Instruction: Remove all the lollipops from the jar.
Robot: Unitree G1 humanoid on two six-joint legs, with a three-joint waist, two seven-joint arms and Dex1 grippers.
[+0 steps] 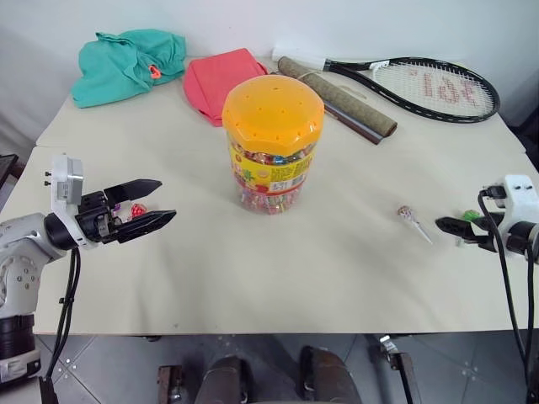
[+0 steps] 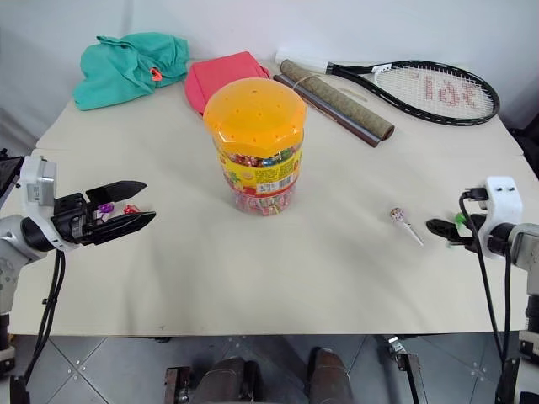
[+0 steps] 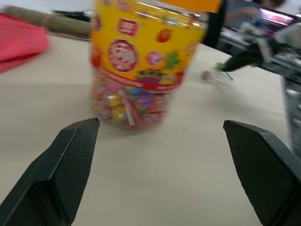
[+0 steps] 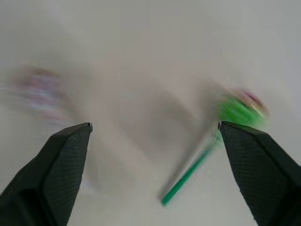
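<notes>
Here the jar [image 1: 272, 143] stood mid-surface, lollipops lying either side: green-pink lollipop [image 4: 240, 110] and silver lollipop [image 1: 406, 213] right, others beneath the left gripper [image 1: 150, 204]. Both grippers' jaws gaped empty; the right gripper [image 4: 155, 128] risked scattering the green one.

Black two-finger claw [image 1: 143, 204]; white wrist housing [image 1: 67, 179]; grey arm; black cables

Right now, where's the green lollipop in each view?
Left eye: green lollipop far right, behind the right gripper.
Right eye, same spot.
Left wrist, past the jar, blurred.
Right wrist, between open fingers.
Shared landmark: pinkish-silver lollipop beside it.
</notes>
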